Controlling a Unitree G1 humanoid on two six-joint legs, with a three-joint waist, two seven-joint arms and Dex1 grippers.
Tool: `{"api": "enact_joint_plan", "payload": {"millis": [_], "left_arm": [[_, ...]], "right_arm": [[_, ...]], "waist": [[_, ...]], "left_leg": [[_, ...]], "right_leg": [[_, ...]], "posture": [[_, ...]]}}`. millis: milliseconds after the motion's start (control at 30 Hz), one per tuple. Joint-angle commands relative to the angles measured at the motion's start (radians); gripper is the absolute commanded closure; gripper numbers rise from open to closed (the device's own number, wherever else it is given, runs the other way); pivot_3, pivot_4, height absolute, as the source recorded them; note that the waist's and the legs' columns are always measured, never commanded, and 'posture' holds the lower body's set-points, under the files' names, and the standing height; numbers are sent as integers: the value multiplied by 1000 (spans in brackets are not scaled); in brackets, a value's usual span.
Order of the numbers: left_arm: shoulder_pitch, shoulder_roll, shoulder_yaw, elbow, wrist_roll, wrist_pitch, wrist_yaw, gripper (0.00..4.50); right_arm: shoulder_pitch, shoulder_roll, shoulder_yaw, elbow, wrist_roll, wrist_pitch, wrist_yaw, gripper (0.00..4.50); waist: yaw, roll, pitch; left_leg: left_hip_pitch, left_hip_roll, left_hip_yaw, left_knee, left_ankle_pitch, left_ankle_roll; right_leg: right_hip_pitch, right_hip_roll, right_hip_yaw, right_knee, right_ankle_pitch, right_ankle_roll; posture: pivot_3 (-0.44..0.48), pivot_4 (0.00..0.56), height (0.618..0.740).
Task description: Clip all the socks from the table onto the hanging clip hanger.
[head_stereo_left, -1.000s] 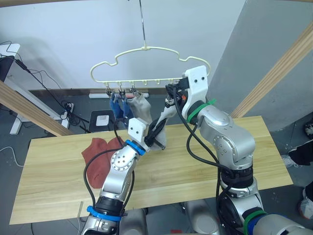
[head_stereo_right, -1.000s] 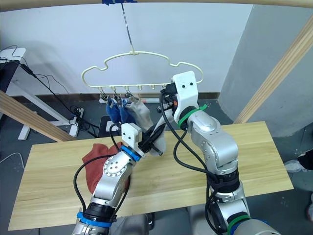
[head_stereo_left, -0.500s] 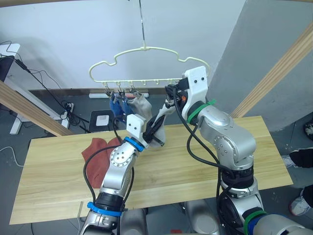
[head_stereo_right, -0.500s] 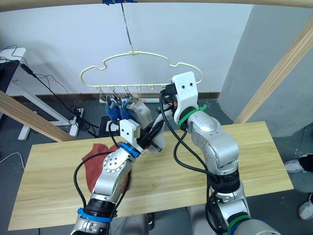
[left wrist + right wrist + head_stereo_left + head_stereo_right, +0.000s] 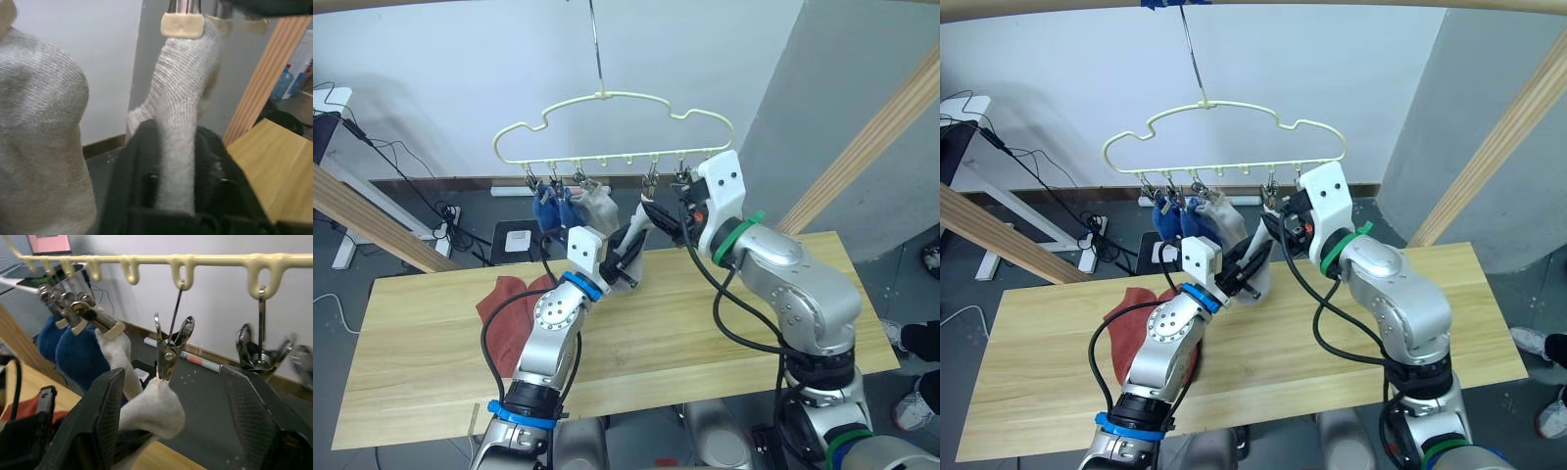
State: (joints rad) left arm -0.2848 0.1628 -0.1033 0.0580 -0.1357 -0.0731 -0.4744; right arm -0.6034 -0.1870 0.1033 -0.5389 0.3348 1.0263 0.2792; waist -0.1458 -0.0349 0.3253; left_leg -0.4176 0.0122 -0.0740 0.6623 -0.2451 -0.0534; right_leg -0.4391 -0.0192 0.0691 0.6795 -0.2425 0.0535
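Note:
The pale-yellow clip hanger (image 5: pixel 607 127) hangs above the table's (image 5: pixel 734 333) far edge. Its left clips hold two blue socks (image 5: pixel 548 211) and a grey sock (image 5: pixel 597 208). A second grey sock (image 5: pixel 636 235) hangs pinched in a further clip (image 5: pixel 168 352). My left gripper (image 5: pixel 625 262) is at that sock's lower end, and the sock (image 5: pixel 176 166) lies between its loosely parted fingers. My right gripper (image 5: pixel 171 377) stands open just in front of the clip, holding nothing. Two rust-red socks (image 5: pixel 509 304) lie on the table at the left.
Empty clips (image 5: pixel 261 355) hang on the hanger's right part. Slanted wooden beams stand at the left (image 5: pixel 372 225) and right (image 5: pixel 871 147). Cables and a power strip (image 5: pixel 450 211) lie on the floor behind the table.
My right gripper has opened and drawn back from the clip, which now holds the second grey sock. My left gripper's fingers have loosened around the sock.

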Motion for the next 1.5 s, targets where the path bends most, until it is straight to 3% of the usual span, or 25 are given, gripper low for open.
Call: {"api": "enact_joint_plan", "payload": {"millis": [33, 167, 400, 633, 733, 900, 1167, 1267, 1333, 1500], "left_arm": [[5, 7, -1, -31, 1, -1, -3, 2165], [42, 56, 7, -98, -47, 27, -72, 941], [99, 244, 43, -317, -189, 194, -237, 941], [68, 347, 96, -421, -286, 338, -283, 941], [39, 361, 108, -442, -297, 370, -267, 916], [29, 356, 106, -463, -295, 395, -248, 916], [19, 357, 97, -474, -284, 409, -244, 916], [15, 358, 97, -469, -279, 407, -243, 916], [14, 360, 97, -469, -278, 408, -244, 916], [13, 361, 96, -467, -275, 406, -245, 916]], "right_arm": [[12, -38, 9, -89, 32, -13, 43, 1322], [39, -89, 12, -136, 47, -21, 77, 1322], [71, -114, 49, -135, -28, -78, 11, 1322], [75, -112, 69, -91, -84, -132, -19, 1322], [62, -99, 59, -54, -109, -146, -43, 1908], [61, -85, 59, -42, -121, -147, -49, 3689], [53, -55, 38, -9, -154, -144, -86, 3689], [52, -45, 35, -6, -153, -133, -85, 3118], [49, -45, 39, -2, -163, -130, -90, 2474], [45, -39, 39, 4, -172, -138, -94, 2474]], "waist": [[0, 0, 0], [-2, 0, 0], [-14, 0, 0], [-15, 0, 0], [-15, 0, 0], [-15, 0, 0], [-9, 0, 0], [-9, 0, 0], [-9, 0, 0], [-7, 0, 0]], "left_leg": [[0, 0, 0, 0, 0, 0], [0, 0, 0, 0, 0, 0], [0, 0, 0, 0, 0, 0], [0, 1, 1, 0, 0, 0], [0, 1, 1, 0, 0, 0], [0, 1, 1, -1, 0, 0], [0, 0, 1, -1, 0, 0], [0, 1, 1, -1, 0, 0], [0, 1, 1, -1, 0, 0], [0, 1, 1, -1, 0, 0]], "right_leg": [[0, 0, 0, 0, 0, 0], [0, 0, 0, 0, 0, 0], [0, 0, 1, 0, -1, 1], [0, 0, 1, -1, -2, 3], [0, 1, 1, -1, -2, 3], [0, 0, 1, -1, 0, 1], [-1, 0, 2, -1, 0, 0], [-1, 0, 1, -1, 0, 0], [-1, 0, 1, -1, 0, 0], [-1, 0, 1, -1, 0, 0]], "posture": [[-241, 276, 740], [-245, 276, 740], [-243, 278, 740], [-225, 279, 740], [-225, 279, 740], [-211, 278, 740], [-211, 277, 740], [-208, 276, 740], [-208, 276, 740], [-206, 275, 740]]}}
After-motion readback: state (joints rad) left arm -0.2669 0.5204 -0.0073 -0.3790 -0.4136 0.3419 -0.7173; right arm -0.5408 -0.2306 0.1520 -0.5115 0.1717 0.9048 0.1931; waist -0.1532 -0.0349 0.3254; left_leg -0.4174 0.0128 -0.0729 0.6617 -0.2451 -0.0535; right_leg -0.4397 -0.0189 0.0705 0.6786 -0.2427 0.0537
